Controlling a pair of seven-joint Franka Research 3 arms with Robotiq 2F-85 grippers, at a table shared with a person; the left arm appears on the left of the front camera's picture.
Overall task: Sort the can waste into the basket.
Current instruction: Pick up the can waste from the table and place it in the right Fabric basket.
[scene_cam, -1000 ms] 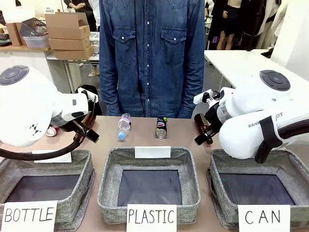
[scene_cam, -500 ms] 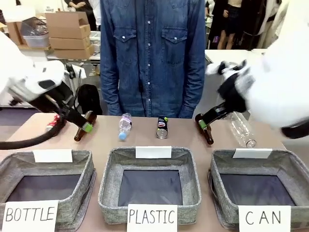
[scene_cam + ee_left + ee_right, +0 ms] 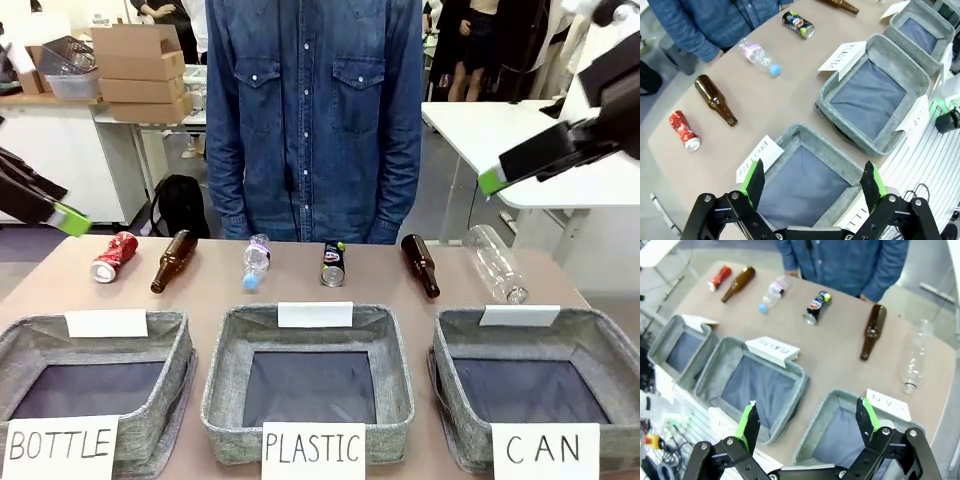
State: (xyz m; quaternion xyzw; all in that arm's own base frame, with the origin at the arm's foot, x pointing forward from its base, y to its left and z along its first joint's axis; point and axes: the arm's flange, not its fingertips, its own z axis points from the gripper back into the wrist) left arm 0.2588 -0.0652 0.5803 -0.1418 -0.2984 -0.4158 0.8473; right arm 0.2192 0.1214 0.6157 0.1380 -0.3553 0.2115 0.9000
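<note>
Broadly, a tan tabletop (image 3: 210, 295) spans the front view, and a person in a blue denim shirt (image 3: 315, 110) stands at its far edge. Along the near edge sit three grey fabric rectangular baskets with dark bases. The one signed "BOTTLE" (image 3: 160, 400) is on the robot's left and the one signed "PLASTIC" (image 3: 225, 400) is in the middle. The basket signed "CAN" (image 3: 462, 440) is on the robot's right.

The left gripper (image 3: 811, 177) hangs high over the "BOTTLE" basket, its green-padded fingers spread wide with nothing between them. The right gripper (image 3: 807, 415) is likewise up in the air above the "CAN" basket, jaws wide apart and holding nothing.

Behind the baskets a row of waste lies on the table. A large clear plastic bottle (image 3: 495, 262) lies at the far right, with a brown glass bottle (image 3: 420, 265) beside it. A second brown glass bottle (image 3: 173, 261) lies towards the left, and a small clear plastic bottle with a blue cap (image 3: 256, 260) lies right of it.

The black drink can with a silver top (image 3: 334, 264) lies on its side behind the "PLASTIC" basket. The red drink can (image 3: 113, 256) lies on its side at the left end of the row, just beside the second brown bottle. Both cans are on the table, well apart from the "CAN" basket.
</note>
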